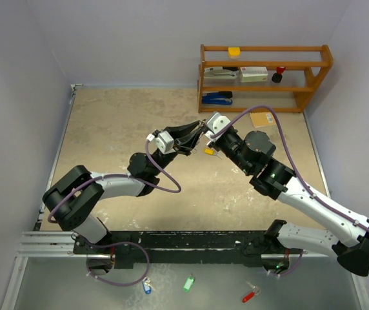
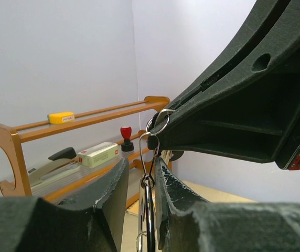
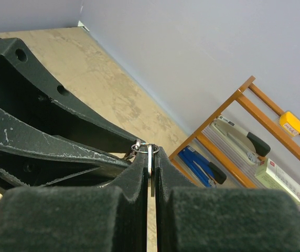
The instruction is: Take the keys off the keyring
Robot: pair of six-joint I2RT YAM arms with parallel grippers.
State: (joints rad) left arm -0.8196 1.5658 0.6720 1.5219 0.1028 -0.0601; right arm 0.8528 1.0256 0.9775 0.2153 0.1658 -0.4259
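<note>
Beige bench [image 1: 120, 129] and grey walls [image 1: 17, 97] surround the meeting point of both claws, in mid-air near a wooden rack [image 1: 265, 77]. There the right claw [image 3: 150, 153] is pressed together on the keyring [image 2: 148, 184], seen edge-on; whether it grips wire or a key blade, I cannot tell. The left claw [image 2: 141, 165] stands narrowly spread around metal hanging from that ring, a sliver of gap showing. One yellow-headed key [image 1: 208, 152] lies on the bench below. Best, I judge: clamp one key squarely, keep the right hold rigid, and feed the key along the wire to its opening rather than tugging.
</note>
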